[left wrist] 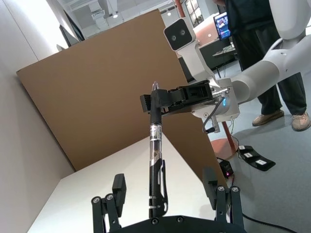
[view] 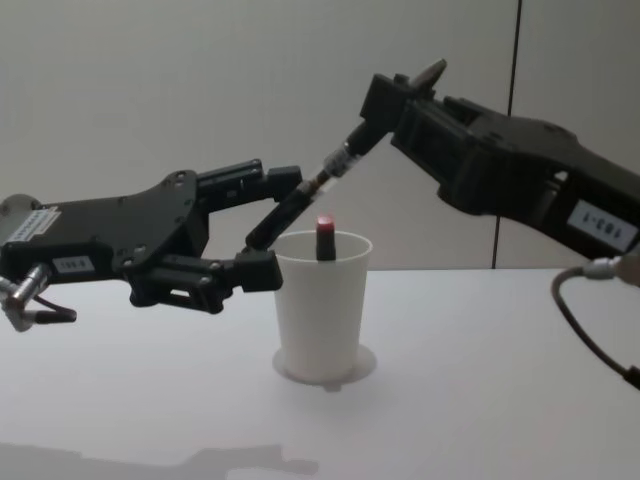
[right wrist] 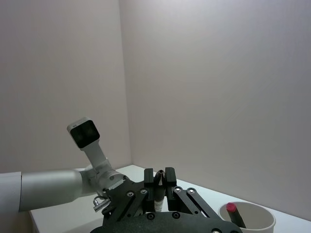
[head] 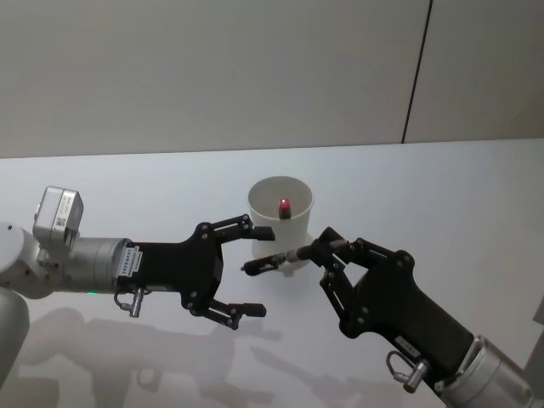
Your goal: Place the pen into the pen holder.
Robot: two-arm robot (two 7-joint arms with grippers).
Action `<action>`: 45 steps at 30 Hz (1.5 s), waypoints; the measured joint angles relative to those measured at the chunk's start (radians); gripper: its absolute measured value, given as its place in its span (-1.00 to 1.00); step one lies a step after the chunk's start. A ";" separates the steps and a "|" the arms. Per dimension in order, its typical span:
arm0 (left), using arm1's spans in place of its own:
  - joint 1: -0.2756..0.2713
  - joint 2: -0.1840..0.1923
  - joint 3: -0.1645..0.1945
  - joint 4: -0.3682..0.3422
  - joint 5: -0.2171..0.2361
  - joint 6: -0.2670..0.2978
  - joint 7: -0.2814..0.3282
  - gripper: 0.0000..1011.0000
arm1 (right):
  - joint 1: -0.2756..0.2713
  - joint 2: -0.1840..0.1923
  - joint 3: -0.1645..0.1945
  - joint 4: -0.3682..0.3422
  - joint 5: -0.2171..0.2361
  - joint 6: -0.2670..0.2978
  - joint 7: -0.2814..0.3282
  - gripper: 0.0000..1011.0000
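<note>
Place: robotics lab | Evidence: monitors (left wrist: 221, 24); cardboard screen (left wrist: 107, 92); floor pedals (left wrist: 252, 158)

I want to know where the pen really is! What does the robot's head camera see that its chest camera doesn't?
Head view: you look down into the plain white paper cup, and the slim black pen sits on the robot's side of it, not over the opening.
Chest view: you see the cup's side and the round grey shadow around its foot, and the pen is tilted, its lower end about rim height.
Both: the right gripper is shut on the pen, the left gripper is open around its lower end, and a red-tipped pen is already in the cup.
</note>
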 joint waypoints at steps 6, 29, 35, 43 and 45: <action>0.000 0.000 0.000 0.000 0.000 0.000 0.000 0.99 | -0.004 0.006 0.001 -0.008 -0.004 -0.001 -0.013 -0.75; 0.000 0.000 0.000 0.000 0.000 0.000 0.000 0.99 | -0.038 0.040 0.032 -0.057 -0.109 -0.002 -0.218 -0.75; 0.000 0.000 0.000 0.000 0.000 0.000 0.000 0.99 | -0.030 0.028 0.038 -0.057 -0.172 0.005 -0.298 -0.75; 0.000 0.000 0.000 0.000 0.000 0.000 0.000 0.99 | 0.016 -0.013 0.040 -0.020 -0.241 0.013 -0.354 -0.75; 0.000 0.000 0.000 0.000 0.000 0.000 0.000 0.99 | 0.026 -0.021 0.039 -0.011 -0.253 0.015 -0.359 -0.75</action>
